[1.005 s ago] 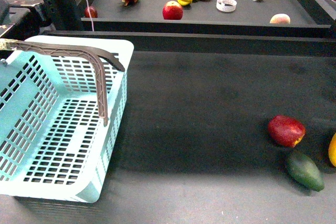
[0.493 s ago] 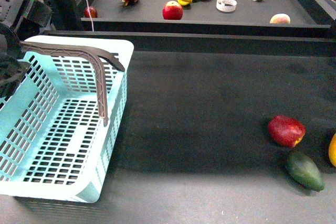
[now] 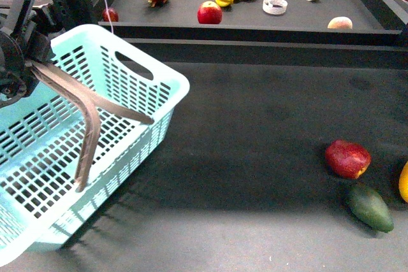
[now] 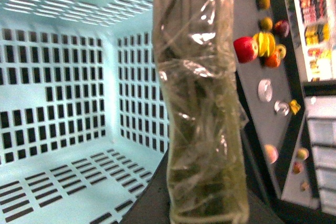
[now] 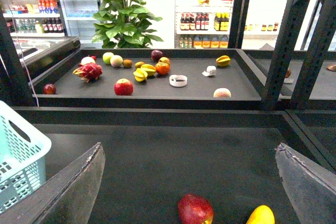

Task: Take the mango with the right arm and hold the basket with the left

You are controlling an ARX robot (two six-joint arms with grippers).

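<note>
Mango (image 3: 403, 183) half beyond frame edge

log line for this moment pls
basket tilted | left claw at its handle, grip unclear | right claw open, empty | mango untouched on table

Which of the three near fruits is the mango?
The yellow-orange fruit at the front view's right edge; its neighbours are a red fruit and a dark green fruit.

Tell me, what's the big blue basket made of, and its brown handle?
The basket looks like moulded plastic: pale turquoise and smooth, with neat rows of slots. Its handle seems to be plastic too, grey-brown and duller, though I can't be sure.
</note>
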